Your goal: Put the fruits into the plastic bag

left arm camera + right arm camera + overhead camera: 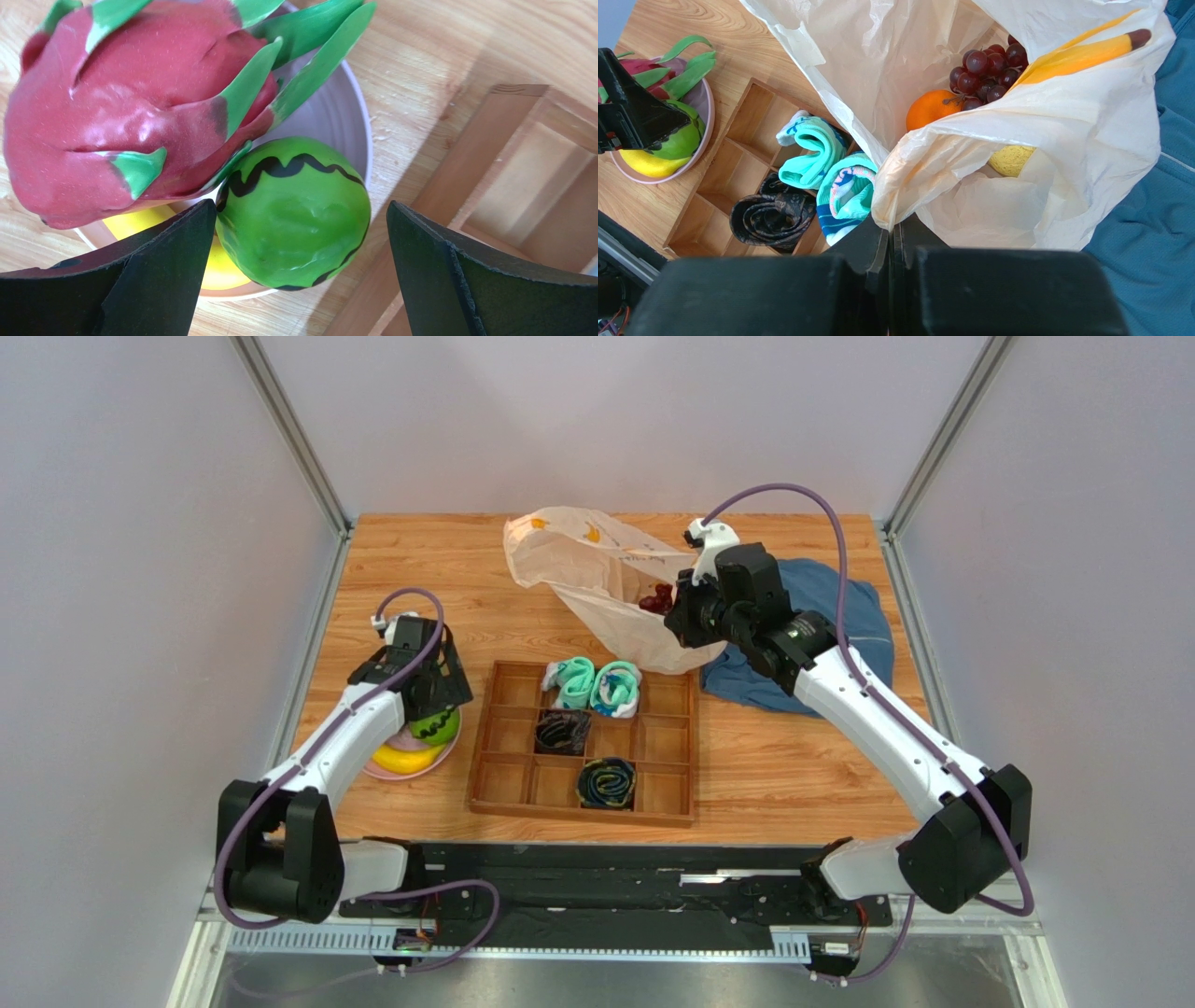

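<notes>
The plastic bag [589, 567] lies at the back middle with its mouth held up. My right gripper [891, 227] is shut on the bag's rim [913, 175]. Inside the bag I see an orange [932, 108] and dark grapes [987, 70], and a lemon [1011, 159] shows through the film. At the left, a pink plate [337, 119] holds a dragon fruit [126, 105], a green striped melon [295, 210] and a yellow banana [400, 758]. My left gripper [300, 204] is open and straddles the melon; one finger is close against it, the other stands apart.
A wooden divided tray [673, 756] sits in the middle front with teal rolled socks [596, 683] and dark rolled socks [561, 732] in its compartments. A blue cloth [842, 616] lies under my right arm. Cage posts and walls close the left, right and back sides.
</notes>
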Robot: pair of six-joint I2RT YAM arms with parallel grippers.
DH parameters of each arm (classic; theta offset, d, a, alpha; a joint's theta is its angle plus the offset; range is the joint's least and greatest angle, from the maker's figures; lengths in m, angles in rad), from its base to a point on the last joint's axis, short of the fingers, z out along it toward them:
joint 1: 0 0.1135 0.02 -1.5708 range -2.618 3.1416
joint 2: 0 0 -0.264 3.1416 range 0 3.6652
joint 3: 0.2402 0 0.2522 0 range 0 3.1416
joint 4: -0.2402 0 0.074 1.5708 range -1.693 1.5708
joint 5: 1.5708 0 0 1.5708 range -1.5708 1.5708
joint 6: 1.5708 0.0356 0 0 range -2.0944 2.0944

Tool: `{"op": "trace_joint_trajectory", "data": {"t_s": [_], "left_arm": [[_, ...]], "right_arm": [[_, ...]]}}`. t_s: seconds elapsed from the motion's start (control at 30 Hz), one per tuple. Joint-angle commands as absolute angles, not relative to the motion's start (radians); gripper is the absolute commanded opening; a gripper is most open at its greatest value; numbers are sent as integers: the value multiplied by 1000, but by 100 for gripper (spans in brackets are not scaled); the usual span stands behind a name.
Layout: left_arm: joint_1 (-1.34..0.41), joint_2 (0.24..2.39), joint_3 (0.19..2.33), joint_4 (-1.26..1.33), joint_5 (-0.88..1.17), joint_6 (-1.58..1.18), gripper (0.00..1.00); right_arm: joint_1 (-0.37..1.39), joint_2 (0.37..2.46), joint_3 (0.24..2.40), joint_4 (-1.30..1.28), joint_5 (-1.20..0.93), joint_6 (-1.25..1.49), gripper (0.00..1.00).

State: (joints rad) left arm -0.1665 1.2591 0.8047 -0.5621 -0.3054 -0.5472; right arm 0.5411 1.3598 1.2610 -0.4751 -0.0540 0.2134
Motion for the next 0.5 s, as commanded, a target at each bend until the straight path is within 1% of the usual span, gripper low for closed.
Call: {"op": "trace_joint_trajectory", "data": {"t_s": [0.0, 0.23, 0.33, 0.47], "left_arm": [[-161, 1282, 778, -578, -290, -612, 99], [-161, 1293, 749, -548, -281, -624, 99], [-161, 1312, 752, -543, -268, -620, 97], [-161, 1309, 746, -542, -259, -618, 89]], "right_arm": [[543, 1365, 1295, -457, -64, 221, 4], [545, 1370, 1296, -456, -69, 224, 4], [545, 1367, 1296, -456, -71, 224, 4], [543, 1364, 1293, -456, -66, 224, 4]]}}
